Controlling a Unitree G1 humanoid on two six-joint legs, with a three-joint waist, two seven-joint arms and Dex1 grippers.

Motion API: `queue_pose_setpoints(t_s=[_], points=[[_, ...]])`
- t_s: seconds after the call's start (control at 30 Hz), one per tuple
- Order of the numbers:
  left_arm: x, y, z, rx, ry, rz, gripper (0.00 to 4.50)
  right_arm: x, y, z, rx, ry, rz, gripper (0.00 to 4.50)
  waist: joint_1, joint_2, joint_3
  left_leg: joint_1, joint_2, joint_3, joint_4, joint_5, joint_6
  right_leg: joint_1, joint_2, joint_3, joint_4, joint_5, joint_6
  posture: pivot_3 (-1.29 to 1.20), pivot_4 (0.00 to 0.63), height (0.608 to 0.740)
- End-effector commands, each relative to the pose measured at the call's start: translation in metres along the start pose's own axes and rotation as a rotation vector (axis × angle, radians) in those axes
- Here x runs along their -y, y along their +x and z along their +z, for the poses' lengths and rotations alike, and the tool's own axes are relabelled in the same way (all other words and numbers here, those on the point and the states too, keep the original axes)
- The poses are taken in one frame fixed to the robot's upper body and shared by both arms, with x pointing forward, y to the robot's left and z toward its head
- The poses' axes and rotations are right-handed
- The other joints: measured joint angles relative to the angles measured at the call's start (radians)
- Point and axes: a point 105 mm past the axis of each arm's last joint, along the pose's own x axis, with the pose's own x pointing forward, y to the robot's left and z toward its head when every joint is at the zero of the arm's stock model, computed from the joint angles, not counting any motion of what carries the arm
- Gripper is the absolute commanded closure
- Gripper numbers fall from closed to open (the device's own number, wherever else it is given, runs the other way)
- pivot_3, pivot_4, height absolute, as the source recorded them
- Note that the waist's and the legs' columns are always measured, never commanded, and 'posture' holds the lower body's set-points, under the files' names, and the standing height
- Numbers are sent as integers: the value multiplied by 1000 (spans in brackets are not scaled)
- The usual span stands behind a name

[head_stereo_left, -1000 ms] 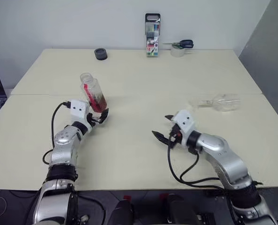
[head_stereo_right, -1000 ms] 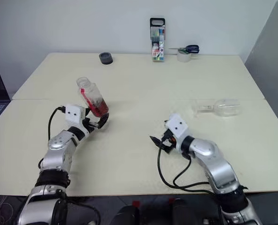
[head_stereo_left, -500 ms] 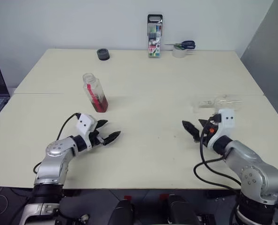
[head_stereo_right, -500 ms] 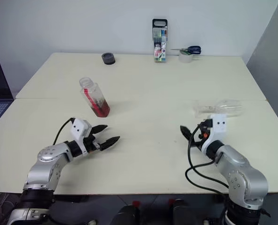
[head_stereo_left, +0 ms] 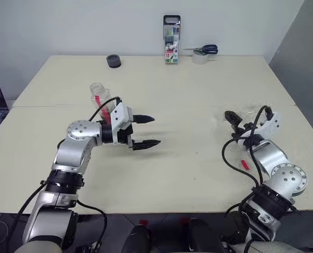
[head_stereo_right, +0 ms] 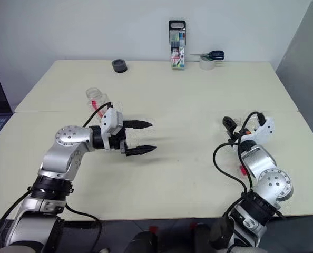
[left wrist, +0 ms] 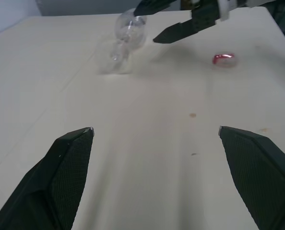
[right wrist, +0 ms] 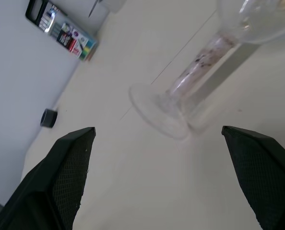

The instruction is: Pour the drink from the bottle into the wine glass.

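Both our arms have swung rightward since a second ago, the left gripper (head_stereo_left: 145,130) gaping empty off the uncapped bottle (head_stereo_left: 103,101) at centre-left and the right gripper (head_stereo_left: 240,123) wide, empty beside the toppled wine glass (right wrist: 200,81) at right, which a nudge could roll along the cream table (head_stereo_left: 188,84) under the white wall (head_stereo_left: 67,26).

The left gripper (head_stereo_left: 144,130) moved away from the bottle (head_stereo_left: 100,99) and swung toward the table's middle; the right gripper (head_stereo_left: 235,124) moved to the wine glass (right wrist: 214,57) near the right edge.
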Motion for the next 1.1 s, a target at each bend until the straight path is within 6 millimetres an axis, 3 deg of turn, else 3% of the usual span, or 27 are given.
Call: queue_pose_setpoints(t_s=[0.03,0.77,0.9,1.1], points=[[0,2,14,24,32,-83,40,-19,17,2,22,102,52,0,-5,1,0,0,0,0,0,0,0,0,0,0,0,0,0,0,150,740],[1,10,19,27,63,-138,40,4,76,16,96,221,4,0,-26,2,1,0,0,1,0,0,0,0,1,2,0,0,0,0,150,740],[2,11,19,24,68,-144,0,8,82,19,107,239,3,905,-26,2,1,0,0,2,0,0,0,0,1,2,0,0,0,0,150,740],[3,11,17,15,72,-147,0,17,88,15,97,262,-9,3051,-26,2,1,0,0,2,0,0,0,0,1,2,0,0,0,0,150,740]])
